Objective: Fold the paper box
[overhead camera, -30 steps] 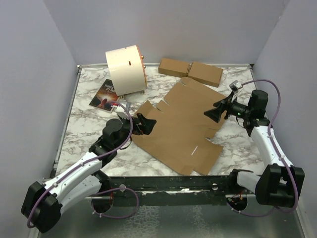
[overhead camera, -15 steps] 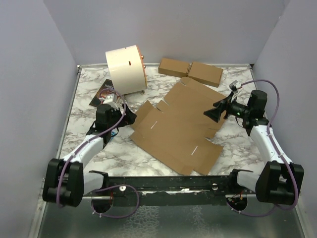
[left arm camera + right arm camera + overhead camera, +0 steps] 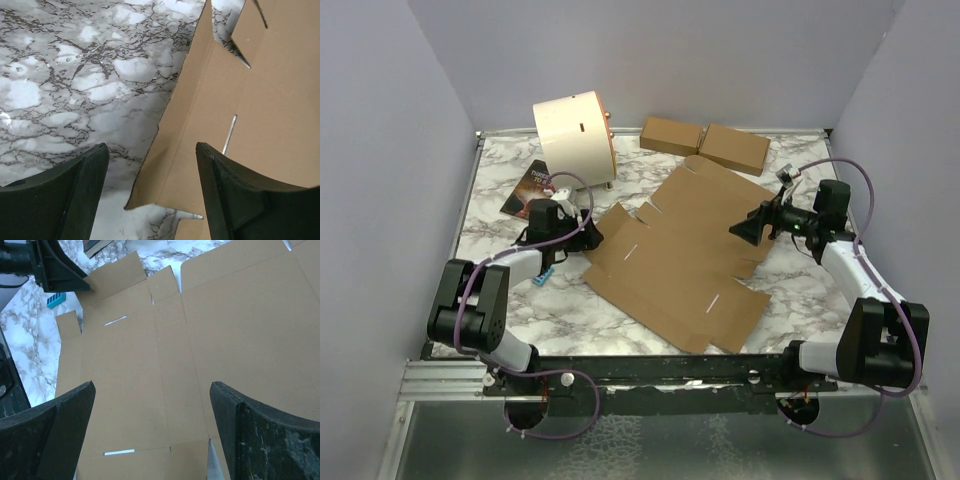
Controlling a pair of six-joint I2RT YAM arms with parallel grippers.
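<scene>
Paper box (image 3: 680,255) flat mid-worktop (image 3: 610,325), my left fingers (image 3: 240,200) apart astride its left flap edge, right fingers (image 3: 270,440) wide and empty above it; closing off-edge could shove the sheet sideways instead of lifting the flap.

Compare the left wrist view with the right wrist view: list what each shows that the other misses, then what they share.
Left wrist only: a close-up of the left edge of the paper box, lying between the fingers of the open left pincer. Right wrist only: the open right pincer framing the box's broad middle panels, a second slot, and a small blue item on the marble table. Both: the box, the slot nearest the left arm, the table and the left pincer.
</scene>
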